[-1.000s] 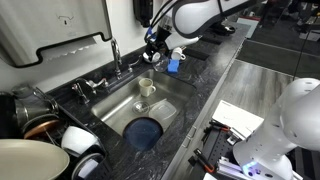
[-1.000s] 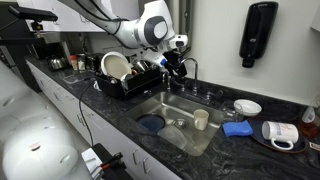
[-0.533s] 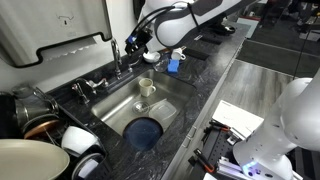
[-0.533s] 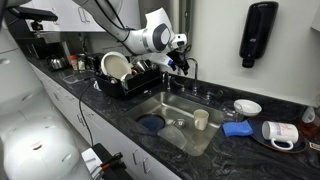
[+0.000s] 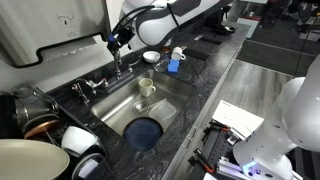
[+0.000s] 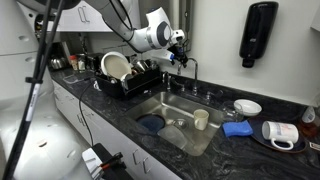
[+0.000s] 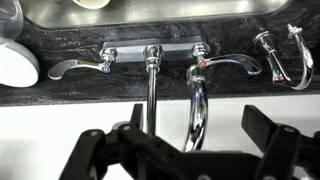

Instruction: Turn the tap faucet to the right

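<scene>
The tap faucet [image 5: 115,56] is a tall thin chrome gooseneck behind the sink; it also shows in an exterior view [image 6: 191,70]. My gripper [image 5: 119,40] hovers at the top of its arch, as also shown in an exterior view [image 6: 178,52]. In the wrist view the gripper [image 7: 198,127] is open. The spout's curved chrome end [image 7: 197,108] lies between the two black fingers, untouched as far as I can see. The straight riser [image 7: 152,95] stands just left of it.
Two short chrome lever handles [image 7: 75,67] [image 7: 235,65] flank the faucet base. A cup [image 5: 147,88] and a blue plate [image 5: 143,132] sit in the sink [image 5: 170,100]. A dish rack [image 6: 125,78] stands beside the sink. A blue sponge [image 5: 172,66] lies on the counter.
My gripper has moved from near the sponge side across to the top of the faucet's arch. The faucet has not visibly turned.
</scene>
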`<state>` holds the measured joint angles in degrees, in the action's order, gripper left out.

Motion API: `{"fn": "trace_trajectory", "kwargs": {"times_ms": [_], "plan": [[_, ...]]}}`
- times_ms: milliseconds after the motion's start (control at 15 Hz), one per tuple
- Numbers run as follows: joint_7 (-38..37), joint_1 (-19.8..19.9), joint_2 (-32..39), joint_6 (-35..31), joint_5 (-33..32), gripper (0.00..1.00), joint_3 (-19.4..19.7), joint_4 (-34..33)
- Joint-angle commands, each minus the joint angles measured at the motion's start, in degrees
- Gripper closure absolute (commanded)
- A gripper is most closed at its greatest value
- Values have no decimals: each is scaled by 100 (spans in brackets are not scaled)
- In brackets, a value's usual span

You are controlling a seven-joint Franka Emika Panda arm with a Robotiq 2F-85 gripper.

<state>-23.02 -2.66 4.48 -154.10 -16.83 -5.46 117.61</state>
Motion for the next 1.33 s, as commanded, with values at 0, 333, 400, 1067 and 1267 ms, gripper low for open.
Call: {"fn": "trace_trajectory", "kwargs": {"times_ms": [0, 333, 400, 1067, 1267], "plan": [[-555, -97, 574, 214, -616, 0, 100, -694], [-1891, -464, 958, 1061, -1520, 0, 557, -1179], [-2171, -515, 982, 1339, -1553, 0, 608, -1214], [-4324, -561, 341, 2131, -1759, 0, 903, -276], [-4879, -415, 161, 1763, -2252, 0, 1051, 160]]}}
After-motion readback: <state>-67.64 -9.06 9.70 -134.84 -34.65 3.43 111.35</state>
